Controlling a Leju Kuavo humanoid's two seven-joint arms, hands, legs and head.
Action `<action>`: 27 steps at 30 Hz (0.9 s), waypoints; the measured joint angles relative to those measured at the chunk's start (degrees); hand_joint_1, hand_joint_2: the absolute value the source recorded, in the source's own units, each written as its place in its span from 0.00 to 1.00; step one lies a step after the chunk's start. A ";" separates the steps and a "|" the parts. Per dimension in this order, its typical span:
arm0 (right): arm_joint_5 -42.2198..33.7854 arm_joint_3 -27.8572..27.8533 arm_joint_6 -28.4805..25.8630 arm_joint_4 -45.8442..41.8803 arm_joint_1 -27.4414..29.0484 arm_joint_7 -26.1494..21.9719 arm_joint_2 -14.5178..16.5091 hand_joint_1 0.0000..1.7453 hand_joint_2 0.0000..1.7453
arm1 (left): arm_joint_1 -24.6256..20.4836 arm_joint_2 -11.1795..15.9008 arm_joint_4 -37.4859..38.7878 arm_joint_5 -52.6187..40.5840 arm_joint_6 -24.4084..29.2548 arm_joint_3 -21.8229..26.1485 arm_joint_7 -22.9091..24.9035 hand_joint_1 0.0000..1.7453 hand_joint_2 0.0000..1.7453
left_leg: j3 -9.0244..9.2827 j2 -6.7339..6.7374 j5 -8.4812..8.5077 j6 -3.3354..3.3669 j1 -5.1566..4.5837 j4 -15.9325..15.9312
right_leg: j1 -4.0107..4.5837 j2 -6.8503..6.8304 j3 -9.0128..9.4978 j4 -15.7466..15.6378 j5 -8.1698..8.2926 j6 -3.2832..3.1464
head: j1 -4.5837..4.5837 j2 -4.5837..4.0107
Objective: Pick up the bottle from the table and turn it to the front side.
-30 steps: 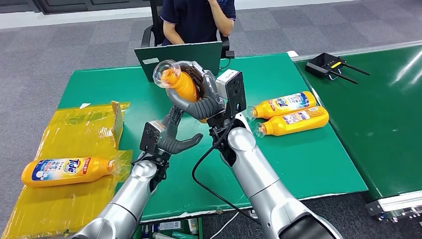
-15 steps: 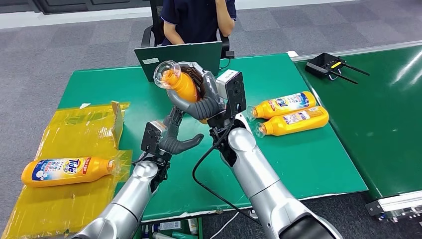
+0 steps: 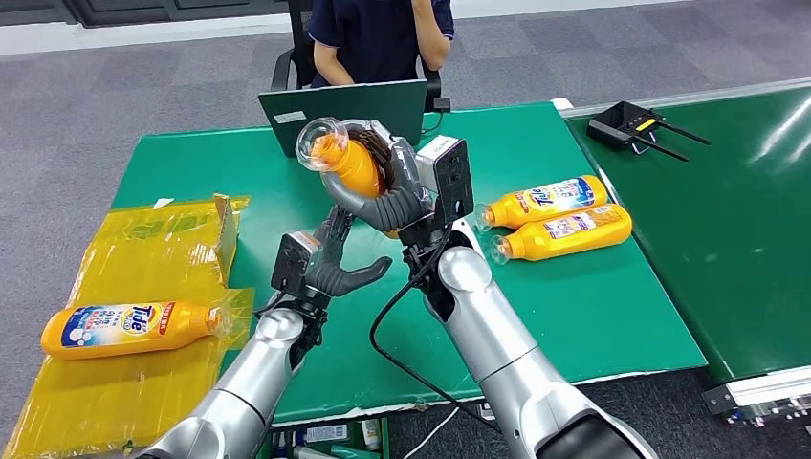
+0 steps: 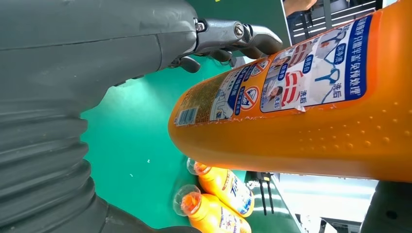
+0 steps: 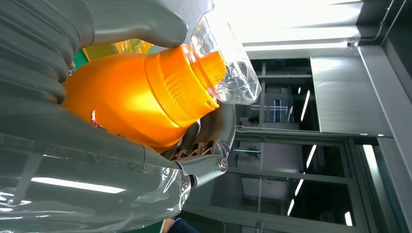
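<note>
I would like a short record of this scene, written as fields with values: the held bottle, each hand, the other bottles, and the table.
held bottle: orange bottle with clear cap, lifted above the table, tilted, cap toward the laptop
right hand: right hand grips the held bottle around its body
left hand: left hand holds nothing, fingers apart, below the held bottle
other bottles: two bottles lying side by side on the green table; one bottle lying on yellow plastic sheet
person: seated behind the laptop
</note>
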 joint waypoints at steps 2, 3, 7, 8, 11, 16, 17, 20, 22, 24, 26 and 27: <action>0.00 0.00 -0.01 -0.25 0.20 0.00 0.00 1.00 1.00 | -0.07 0.00 0.06 0.01 0.04 -0.01 0.00 0.00 1.00 | 0.00 0.00 0.00 0.00 0.00 0.00 | 0.00 0.00 0.00 0.00 0.00 0.00 | -0.01 0.01; 0.00 0.00 -0.02 -0.34 0.29 0.00 0.00 1.00 1.00 | -0.12 0.00 0.08 0.02 0.06 -0.01 0.00 0.00 1.00 | 0.00 0.00 0.00 0.00 0.00 0.00 | 0.00 0.00 0.00 0.00 0.00 0.00 | -0.01 0.02; -0.02 0.00 -0.02 -0.58 0.44 0.00 0.00 1.00 1.00 | -0.34 0.00 0.15 0.02 0.08 -0.01 0.00 0.00 1.00 | 0.00 0.00 0.00 0.00 0.00 0.00 | 0.00 0.00 0.00 0.00 0.00 0.00 | -0.01 0.01; -0.02 0.00 -0.01 -0.64 0.46 0.00 0.00 1.00 1.00 | -0.39 0.00 0.19 0.02 0.08 -0.01 0.00 0.00 1.00 | 0.00 0.00 0.00 0.00 0.00 0.00 | 0.00 0.00 0.00 0.00 0.00 0.00 | -0.01 0.01; -0.01 0.00 -0.01 -0.72 0.51 0.02 0.00 1.00 1.00 | -0.51 0.00 0.39 0.03 0.23 -0.01 -0.01 0.00 1.00 | 0.00 0.00 0.01 0.00 0.00 0.00 | 0.00 0.00 0.00 0.00 0.00 0.00 | 0.00 0.01; 0.02 0.00 -0.03 -0.82 0.58 0.09 0.00 1.00 1.00 | -0.88 -0.08 0.86 0.02 1.56 -0.39 -0.02 0.00 1.00 | 0.00 0.00 0.01 0.00 0.00 0.00 | 0.00 0.00 0.00 0.00 0.00 0.00 | -0.01 0.01; 0.03 0.00 -0.05 -0.83 0.58 0.09 0.00 1.00 1.00 | -0.97 -0.09 0.95 0.01 1.86 -0.54 -0.02 0.00 1.00 | 0.00 0.00 0.01 0.00 0.00 0.00 | 0.00 0.00 0.00 0.00 0.00 0.00 | -0.01 0.01; 0.05 0.00 -0.14 -0.87 0.59 0.09 0.00 1.00 1.00 | -1.24 -0.10 1.16 0.00 2.44 -0.84 -0.02 0.00 1.00 | 0.00 0.00 0.01 0.00 0.00 0.00 | 0.00 0.00 0.00 0.00 0.00 0.00 | -0.01 0.02; 0.06 0.00 -0.15 -0.89 0.60 0.09 0.00 1.00 1.00 | -1.34 -0.11 1.26 0.00 2.50 -0.92 -0.02 0.00 1.00 | 0.00 0.00 0.01 0.00 0.00 0.00 | 0.00 0.00 0.00 0.00 0.01 0.00 | -0.01 0.02; 0.05 0.00 -0.15 -0.89 0.66 0.08 0.00 1.00 1.00 | -1.35 -0.11 1.30 0.00 2.50 -0.97 -0.02 0.00 1.00 | 0.00 0.00 0.01 0.00 0.00 0.00 | 0.00 0.00 0.00 0.00 0.01 0.00 | -0.02 0.02; 0.04 0.00 -0.15 -0.89 0.74 0.07 0.00 1.00 1.00 | -1.35 -0.11 1.31 0.00 2.52 -1.04 -0.01 0.00 1.00 | 0.00 0.00 0.01 0.00 0.00 0.00 | 0.00 0.00 0.00 0.00 0.01 0.00 | -0.02 0.02; 0.04 0.01 -0.15 -0.89 0.77 0.07 0.00 1.00 1.00 | -1.35 -0.11 1.32 0.01 2.54 -1.11 0.00 0.00 1.00 | 0.00 0.00 0.01 0.00 0.00 0.00 | 0.00 0.00 0.00 0.00 0.01 0.00 | -0.01 0.02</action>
